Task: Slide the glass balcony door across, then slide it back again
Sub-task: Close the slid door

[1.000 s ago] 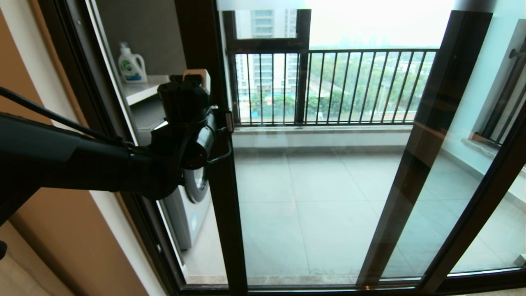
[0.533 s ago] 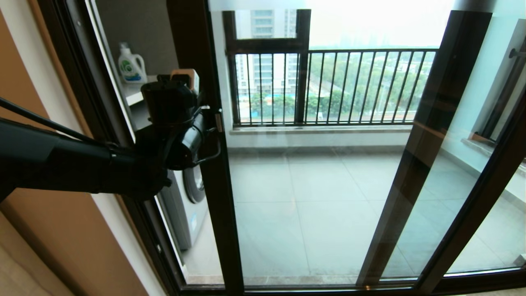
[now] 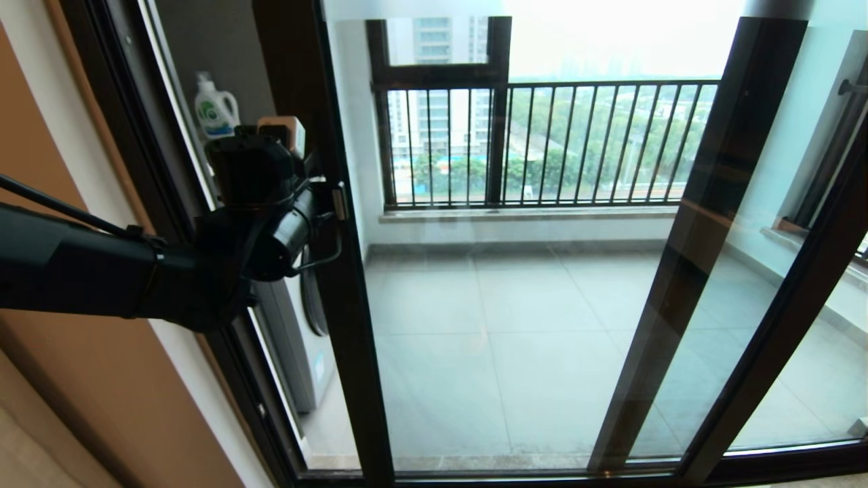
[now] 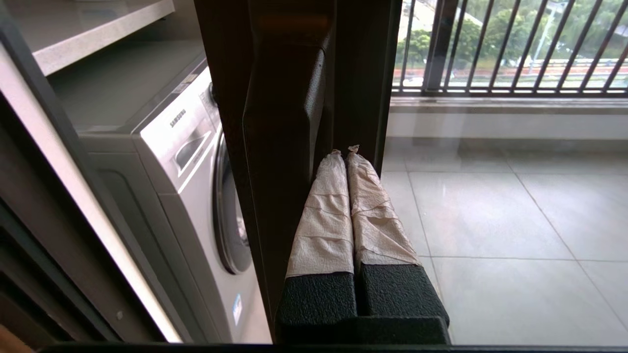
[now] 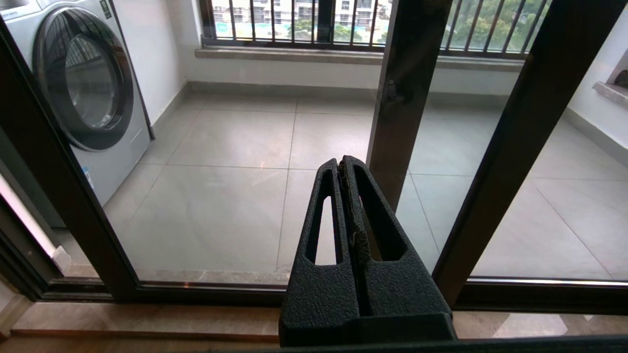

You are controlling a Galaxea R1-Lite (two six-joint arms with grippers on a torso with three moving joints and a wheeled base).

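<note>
The left gripper [image 4: 347, 153] has its 2 tape-wrapped fingers [image 4: 324, 215] pressed together, tips against the handle upright of the glass balcony door [image 3: 339, 285], beside the dark bar handle [image 4: 284, 142]. That upright stands just in front of the washing machine [image 4: 186, 162]. The right gripper [image 5: 344, 164] is pressed together on nothing, hanging low before the door's glass.

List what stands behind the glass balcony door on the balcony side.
Behind the glass balcony door: tiled floor, black railing, and a washing machine under a shelf with a detergent bottle. The left gripper and the door's upright cover part of the machine; its base is in view.
</note>
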